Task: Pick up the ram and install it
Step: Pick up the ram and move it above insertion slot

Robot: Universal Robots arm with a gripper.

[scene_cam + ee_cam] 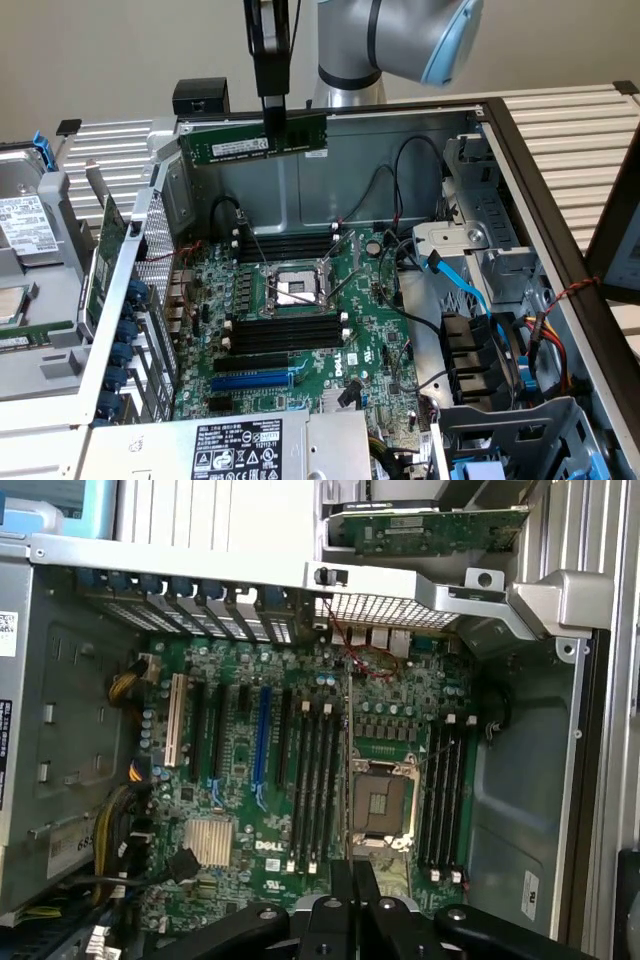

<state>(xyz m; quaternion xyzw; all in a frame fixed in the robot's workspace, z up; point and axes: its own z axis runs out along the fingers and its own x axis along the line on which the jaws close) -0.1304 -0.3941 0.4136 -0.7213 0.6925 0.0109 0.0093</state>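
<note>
The ram (230, 145) is a long green stick with a white label. It hangs slightly tilted in the air, its right end higher, above the open computer case, near the back wall. My gripper (272, 122) comes down from above and is shut on its top edge, right of its middle. Below lies the green motherboard (370, 330) with two banks of long black slots (285, 330) on either side of the CPU socket (290, 288). In the wrist view my fingers (343, 885) are close together above the motherboard, over the socket (380, 805) and between the slot banks (315, 780).
A blue slot (250, 380) lies near the front of the board. Black cables (400, 215) and a blue cable (460, 285) run at the exterior view's right by the drive cage (500, 380). The case's metal walls (400, 150) ring the board. An expansion card (110, 250) stands at the left.
</note>
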